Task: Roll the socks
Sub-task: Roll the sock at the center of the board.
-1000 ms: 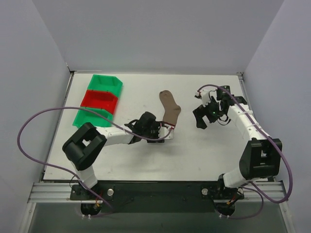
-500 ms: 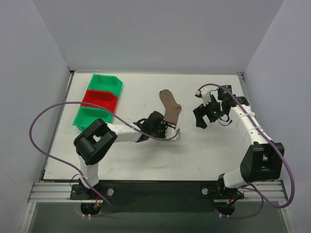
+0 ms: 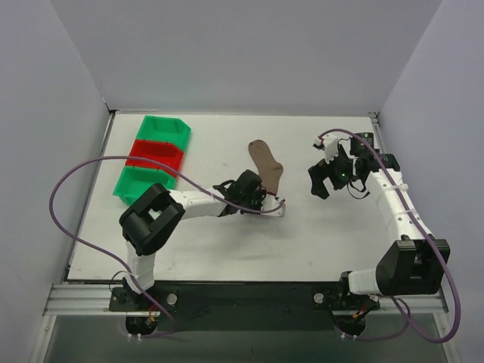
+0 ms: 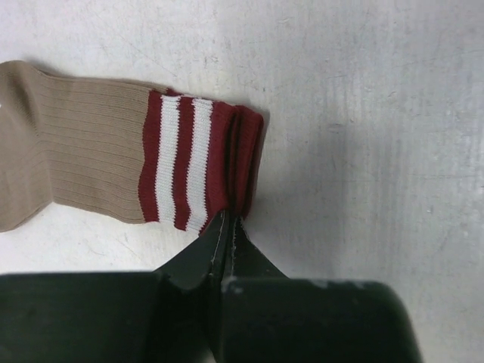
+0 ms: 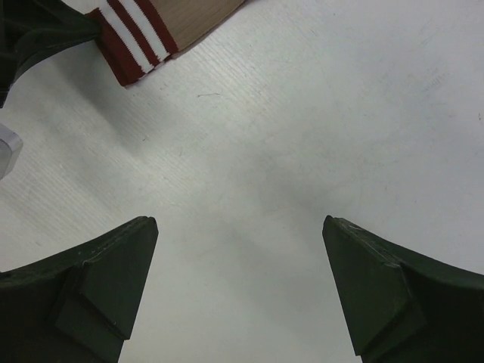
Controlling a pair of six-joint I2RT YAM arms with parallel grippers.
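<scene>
While no turn of a roll shows yet, I count the task as barely begun: the sock (image 3: 266, 162) lies flat at full length near the middle of the worktop (image 3: 227, 242), toe toward the far side and maroon striped cuff (image 4: 197, 166) toward the near side. My left tool (image 4: 228, 227) is pinched tight on the very edge of that cuff at one corner, its tips meeting with only a thin bit of fabric between them. The hem there looks slightly doubled, though I cannot tell whether that is a first fold. My right tool (image 5: 238, 225) hangs to the right of the sock, spread wide and holding nothing. I see only one sock. The whole job is left: turning the cuff over and winding toward the toe.
</scene>
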